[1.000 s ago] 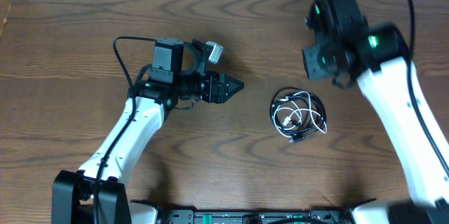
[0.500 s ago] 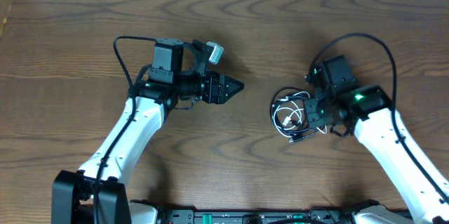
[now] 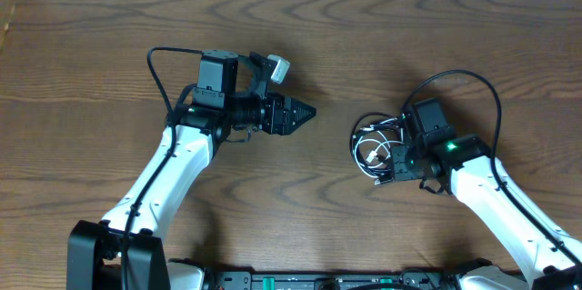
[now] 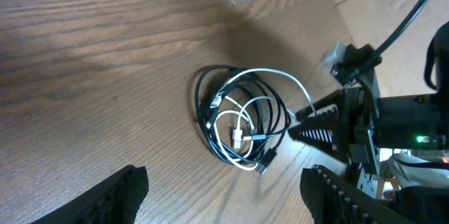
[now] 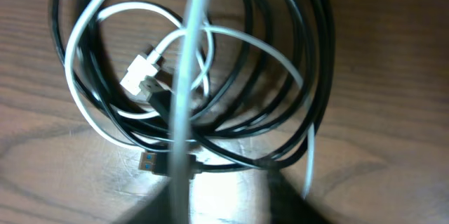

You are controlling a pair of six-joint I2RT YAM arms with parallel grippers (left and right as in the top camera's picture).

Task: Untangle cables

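Only the left wrist view shows the right gripper (image 4: pixel 300 120) jaws closing on a white strand of the cables (image 4: pixel 242 129), a black-and-white coil on the table (image 4: pixel 105 41); the left gripper (image 4: pixel 224 182) jaws gape empty.

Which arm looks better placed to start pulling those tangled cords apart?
The right. The right tool sits at the edge of the cables, so it likely needs only a small move. The left tool hangs open well off to the side, with table between.
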